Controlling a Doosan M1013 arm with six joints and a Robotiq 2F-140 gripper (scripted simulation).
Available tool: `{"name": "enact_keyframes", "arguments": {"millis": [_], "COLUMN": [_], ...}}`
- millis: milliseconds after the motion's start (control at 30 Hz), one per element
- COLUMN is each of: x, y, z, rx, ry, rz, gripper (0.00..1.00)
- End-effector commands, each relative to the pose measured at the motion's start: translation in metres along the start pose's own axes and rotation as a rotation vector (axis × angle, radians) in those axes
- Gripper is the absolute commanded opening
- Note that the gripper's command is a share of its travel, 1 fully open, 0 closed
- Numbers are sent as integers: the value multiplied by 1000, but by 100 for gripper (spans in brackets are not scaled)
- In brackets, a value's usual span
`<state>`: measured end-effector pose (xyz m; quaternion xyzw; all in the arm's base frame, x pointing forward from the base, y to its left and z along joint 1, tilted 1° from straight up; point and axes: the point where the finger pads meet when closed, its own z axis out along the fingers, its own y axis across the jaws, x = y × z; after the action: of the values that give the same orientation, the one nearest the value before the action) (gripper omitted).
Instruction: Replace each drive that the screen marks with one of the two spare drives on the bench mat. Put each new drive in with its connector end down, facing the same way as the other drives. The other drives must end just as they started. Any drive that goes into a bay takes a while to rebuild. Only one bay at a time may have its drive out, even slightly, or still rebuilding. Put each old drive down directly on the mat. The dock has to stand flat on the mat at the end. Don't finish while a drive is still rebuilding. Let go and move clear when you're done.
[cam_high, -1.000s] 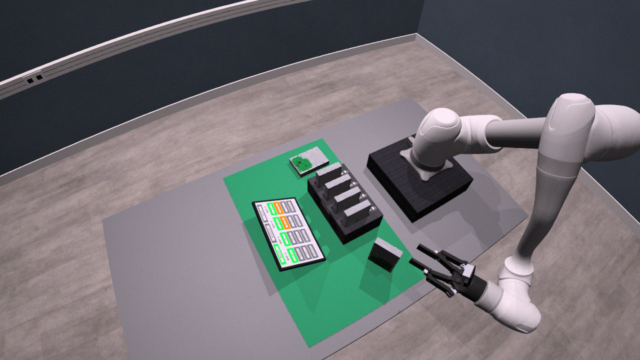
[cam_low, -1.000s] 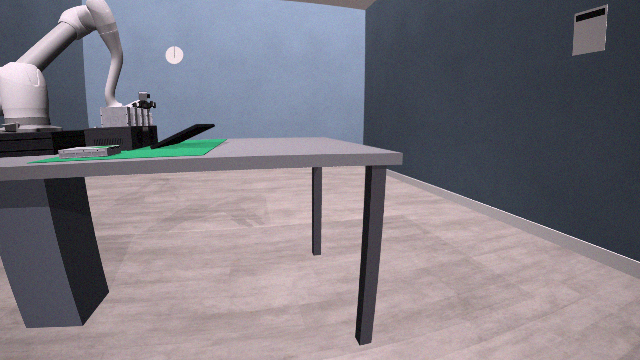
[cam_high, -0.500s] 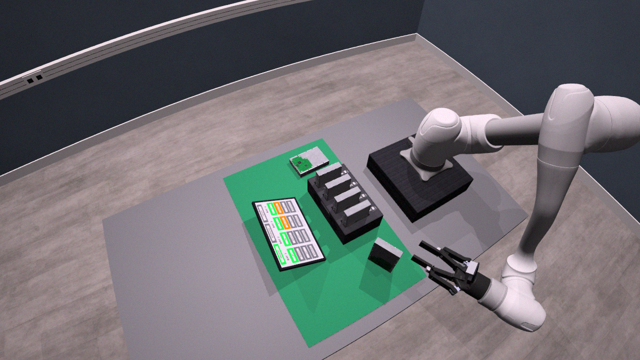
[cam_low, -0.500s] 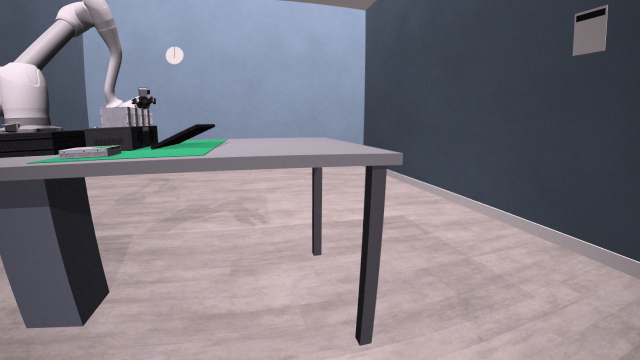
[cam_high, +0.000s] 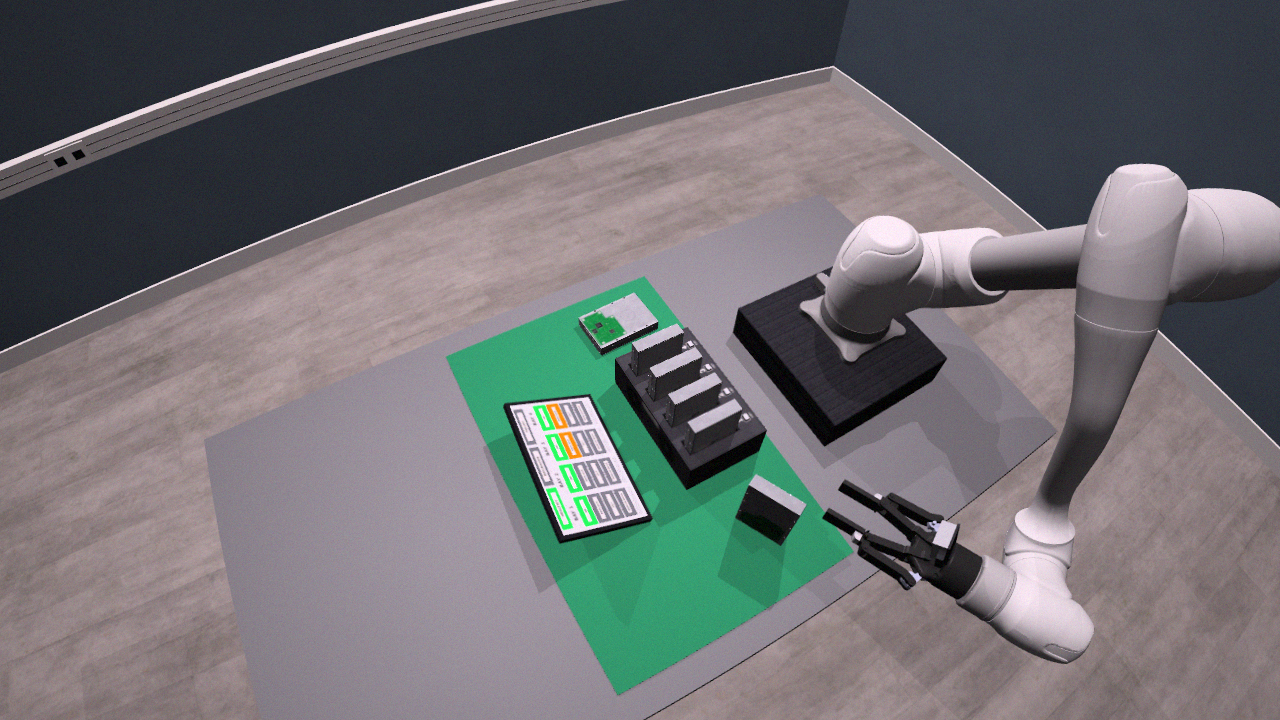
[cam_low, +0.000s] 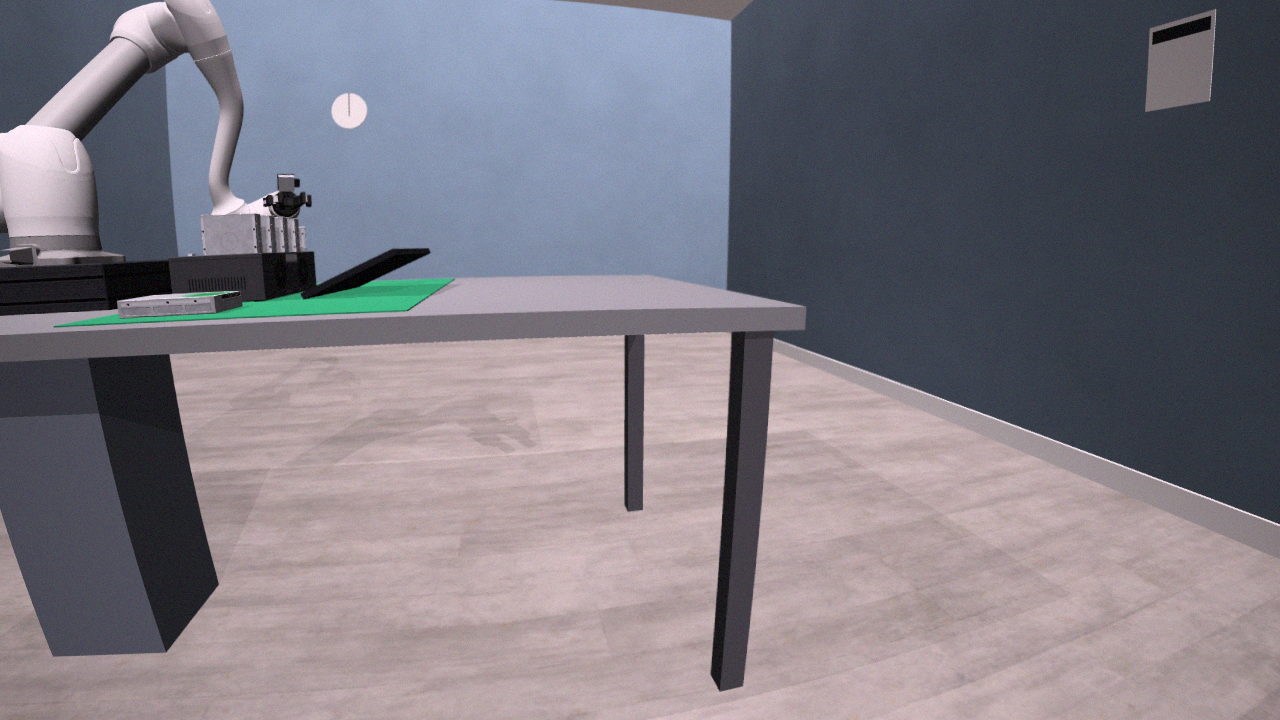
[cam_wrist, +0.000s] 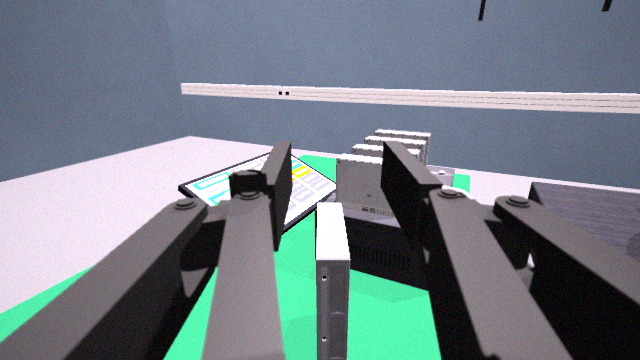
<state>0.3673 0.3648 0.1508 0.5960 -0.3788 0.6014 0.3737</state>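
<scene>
My gripper (cam_high: 835, 499) (cam_low: 287, 200) (cam_wrist: 336, 164) is partly open and empty. It points nearly level over the mat's near right edge. One spare drive (cam_high: 771, 510) (cam_wrist: 332, 230) stands upright on the green mat (cam_high: 680, 608) (cam_low: 384, 295), beyond and below the fingertips, lined up with the gap between them. The other spare drive (cam_high: 637, 315) (cam_low: 179, 305) lies flat at the mat's far end, green circuit board up. The black dock (cam_high: 729, 458) (cam_low: 234, 275) (cam_wrist: 382, 255) stands flat with several upright drives in a row. The screen (cam_high: 577, 470) shows orange marks in its two far rows.
The screen is tilted beside the dock on the mat. The arm's black base block (cam_high: 787, 385) (cam_wrist: 585, 220) stands on the grey table (cam_high: 340, 537) (cam_low: 581, 317), on the dock's other side. The dock lies beyond the standing spare in the wrist view.
</scene>
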Motion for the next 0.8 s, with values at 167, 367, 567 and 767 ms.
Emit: {"name": "enact_keyframes", "arguments": {"millis": [167, 367, 567, 767], "x": [1, 1, 0, 1], "y": [0, 0, 0, 0], "z": [1, 0, 1, 0], "rx": [-2, -1, -2, 0], "ry": [-61, -210, -347, -387], "rz": [0, 1, 0, 1], "gripper": [40, 40, 40, 40]}}
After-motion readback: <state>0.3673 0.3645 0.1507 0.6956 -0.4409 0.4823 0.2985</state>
